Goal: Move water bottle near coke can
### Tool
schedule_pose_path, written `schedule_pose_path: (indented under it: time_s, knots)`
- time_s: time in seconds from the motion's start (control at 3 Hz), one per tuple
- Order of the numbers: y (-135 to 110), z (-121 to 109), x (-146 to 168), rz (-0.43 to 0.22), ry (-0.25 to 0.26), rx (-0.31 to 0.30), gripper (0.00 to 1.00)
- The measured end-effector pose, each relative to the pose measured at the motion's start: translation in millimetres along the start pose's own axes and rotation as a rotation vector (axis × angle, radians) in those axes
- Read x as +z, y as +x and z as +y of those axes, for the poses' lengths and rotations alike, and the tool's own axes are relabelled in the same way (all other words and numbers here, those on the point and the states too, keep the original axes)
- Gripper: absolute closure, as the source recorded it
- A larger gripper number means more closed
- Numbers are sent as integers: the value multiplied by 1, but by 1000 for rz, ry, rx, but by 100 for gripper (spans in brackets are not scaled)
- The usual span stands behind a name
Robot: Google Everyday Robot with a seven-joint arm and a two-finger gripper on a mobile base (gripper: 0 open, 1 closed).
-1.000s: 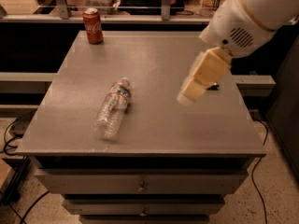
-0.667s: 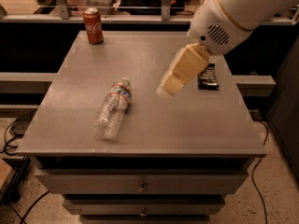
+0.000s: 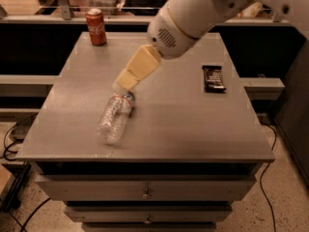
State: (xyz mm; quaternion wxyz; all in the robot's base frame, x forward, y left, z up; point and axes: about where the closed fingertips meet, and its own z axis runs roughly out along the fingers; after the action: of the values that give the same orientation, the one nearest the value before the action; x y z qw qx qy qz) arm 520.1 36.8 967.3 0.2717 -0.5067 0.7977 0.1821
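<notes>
A grey drawer cabinet (image 3: 96,185) stands on speckled floor (image 3: 285,209), cables (image 3: 9,146) alongside.

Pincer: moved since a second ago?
Yes. The pincer swung left across the table, away from the dark snack bar, and now hovers well above the water bottle.

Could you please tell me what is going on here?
The robot's arm reaches over the grey table, with its claw high above the water bottle, which lies on its side near the front left. The coke can stands upright at the far left corner, well apart from it. A dark snack bar lies to the right.
</notes>
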Motion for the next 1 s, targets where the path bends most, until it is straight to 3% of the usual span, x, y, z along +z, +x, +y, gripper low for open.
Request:
schedule_pose_path:
  time_s: [0.33,1.0]
  knots:
    - [-15,3,25,-3,-31,34,0]
    - [0,-22,72,116,60,153,0]
